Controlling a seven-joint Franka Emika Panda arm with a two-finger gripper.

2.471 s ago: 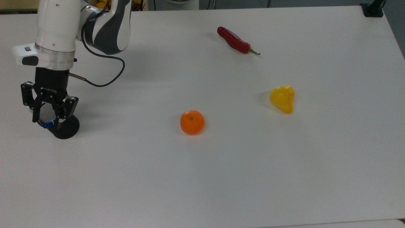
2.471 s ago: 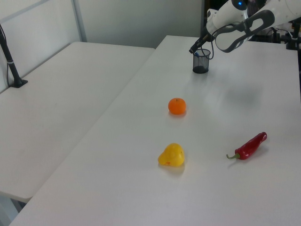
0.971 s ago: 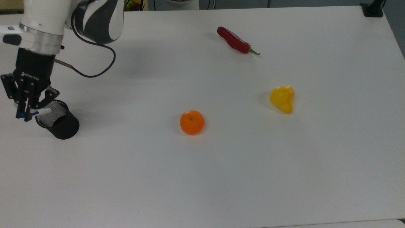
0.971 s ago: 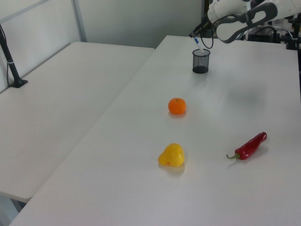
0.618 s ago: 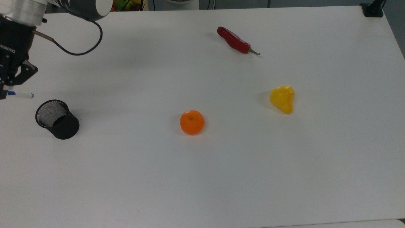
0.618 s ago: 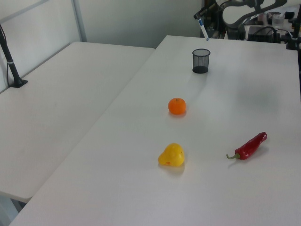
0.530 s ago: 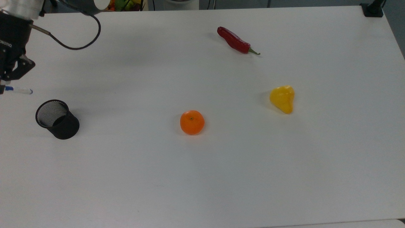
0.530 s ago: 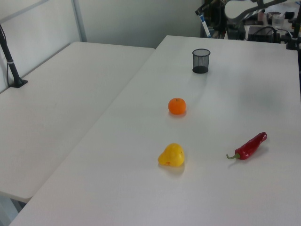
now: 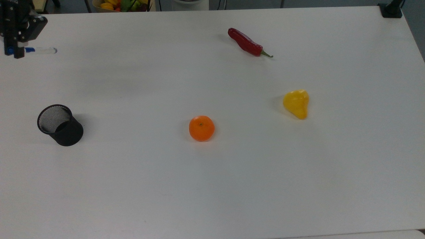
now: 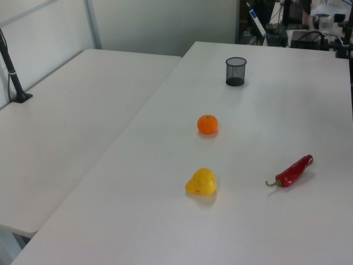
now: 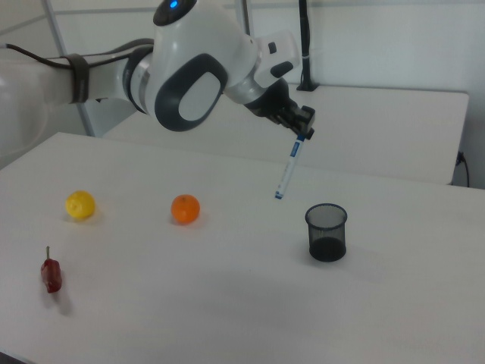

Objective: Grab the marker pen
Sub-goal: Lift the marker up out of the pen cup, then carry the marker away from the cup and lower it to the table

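The arm reaches out above the table, its gripper [image 11: 301, 130] clamped on the marker pen's [image 11: 288, 167] blue-capped top. The pen hangs clear of the mesh cup [image 11: 326, 232], tilted steeply, lower end toward the right view's left.

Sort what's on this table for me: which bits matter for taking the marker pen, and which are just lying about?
In the job:
marker pen, held in the air by the tool
black mesh cup, now without the pen

Lying about:
orange
yellow pear
red chili

The marker pen [image 11: 288, 167] — slim, white, blue-capped — hangs tilted in the air, seemingly above the table.
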